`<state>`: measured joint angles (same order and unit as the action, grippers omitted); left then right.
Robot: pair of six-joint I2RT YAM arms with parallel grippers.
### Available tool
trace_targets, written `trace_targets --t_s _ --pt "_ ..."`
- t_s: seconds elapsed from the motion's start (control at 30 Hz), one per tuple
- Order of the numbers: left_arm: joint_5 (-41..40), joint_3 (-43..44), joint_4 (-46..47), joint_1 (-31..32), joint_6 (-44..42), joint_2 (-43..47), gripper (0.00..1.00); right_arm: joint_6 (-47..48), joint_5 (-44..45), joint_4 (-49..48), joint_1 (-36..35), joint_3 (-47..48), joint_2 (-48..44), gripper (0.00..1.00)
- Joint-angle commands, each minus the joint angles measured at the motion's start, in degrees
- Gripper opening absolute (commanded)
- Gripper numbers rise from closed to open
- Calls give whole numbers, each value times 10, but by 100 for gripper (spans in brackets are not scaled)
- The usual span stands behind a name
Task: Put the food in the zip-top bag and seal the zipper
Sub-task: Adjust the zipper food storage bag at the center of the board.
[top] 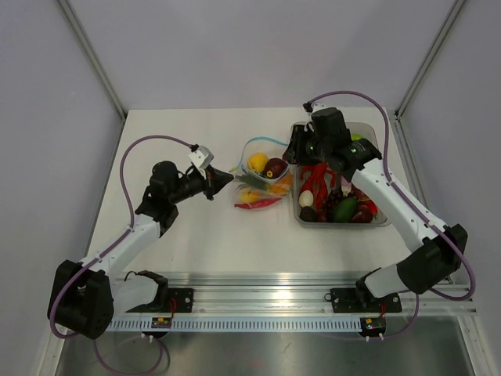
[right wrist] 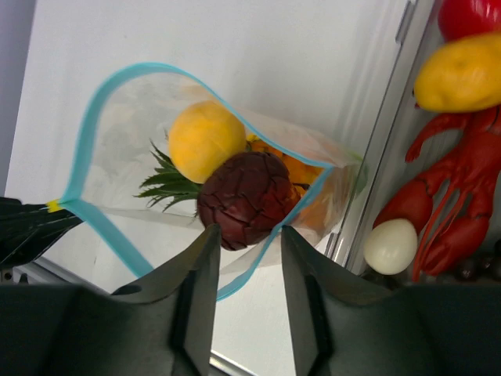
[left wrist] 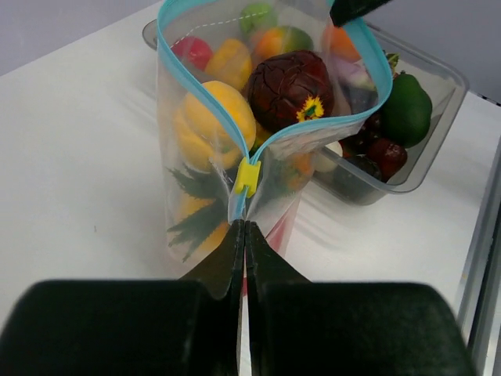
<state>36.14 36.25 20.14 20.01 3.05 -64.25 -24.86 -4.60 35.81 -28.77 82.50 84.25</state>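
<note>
The zip-top bag [top: 262, 178] stands with its mouth open beside the tub, and its light-blue zipper [left wrist: 203, 78] forms a wide loop. My left gripper [left wrist: 244, 225] is shut on the bag's corner just below a small yellow tab [left wrist: 247, 177]. Inside the bag lie a dark purple fruit [right wrist: 246, 196], a yellow fruit [right wrist: 205, 139] and other food. My right gripper [right wrist: 249, 233] is open at the mouth's far rim, its fingertips either side of the purple fruit and the zipper edge, with a clear gap around them. More food [top: 337, 200] fills the tub.
The rigid clear tub [top: 344, 225] stands right of the bag and holds a red lobster [right wrist: 462, 196], a white egg [right wrist: 391, 244], a lemon [right wrist: 462, 70] and a green fruit [left wrist: 407, 110]. White tabletop [top: 203, 243] lies to the left and in front.
</note>
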Motion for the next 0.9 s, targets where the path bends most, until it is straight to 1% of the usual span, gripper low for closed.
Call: trace_targets --t_s 0.0,0.1,0.17,0.2,0.23,0.27,0.3,0.33,0.37,0.4,0.43,0.47,0.5,0.53,0.57,0.6,0.63,0.67,0.73,0.8,0.87 --pt "52 8 41 -1 -8 16 0 123 15 12 -21 55 -43 44" --pt "63 24 13 -3 -22 10 0 203 12 12 -46 70 -54 55" --pt "70 42 3 -4 -27 4 0 245 -6 10 -49 89 -50 60" --pt "75 48 1 -7 -27 4 0 274 -54 12 -49 95 -46 62" --pt "77 51 0 -7 -27 3 0 322 -85 10 -50 102 -43 62" --pt "78 54 -1 -7 -27 2 0 349 -114 6 -50 101 -38 62" --pt "79 57 -3 -8 -27 0 0 380 -169 -18 -52 95 -40 60" --pt "78 59 -4 -8 -27 -2 0 424 -185 -38 -55 72 -44 59" --pt "77 61 -5 -8 -27 -3 0 448 -200 -62 -58 54 -58 57" --pt "76 62 -7 -8 -27 -4 0 477 -231 -118 -62 33 -68 54" --pt "71 63 -9 -8 -24 -4 0 509 -245 -143 -69 10 -77 54" --pt "61 63 -8 -8 -20 -6 0 567 -258 -163 -71 -27 -92 55" --pt "53 62 -4 -8 -9 -11 0 596 -293 -187 -72 -40 -96 56" --pt "57 61 -2 -8 -7 -16 0 644 -306 -192 -72 -54 -99 57" --pt "60 59 1 -8 -1 -20 0 655 -311 -195 -72 -53 -97 58" --pt "67 59 4 -8 5 -22 0 663 -313 -179 -72 -45 -91 59" --pt "67 59 4 -8 12 -26 0 683 -317 -161 -72 -14 -82 59" --pt "67 54 9 -8 13 -26 0 692 -323 -121 -72 4 -60 57" --pt "67 49 21 -8 21 -26 0 698 -339 -93 -71 52 -36 55" --pt "67 46 28 -8 23 -25 0 708 -359 -55 -73 75 -8 54" --pt "66 47 28 -8 24 -25 0 721 -363 -44 -76 89 8 54"
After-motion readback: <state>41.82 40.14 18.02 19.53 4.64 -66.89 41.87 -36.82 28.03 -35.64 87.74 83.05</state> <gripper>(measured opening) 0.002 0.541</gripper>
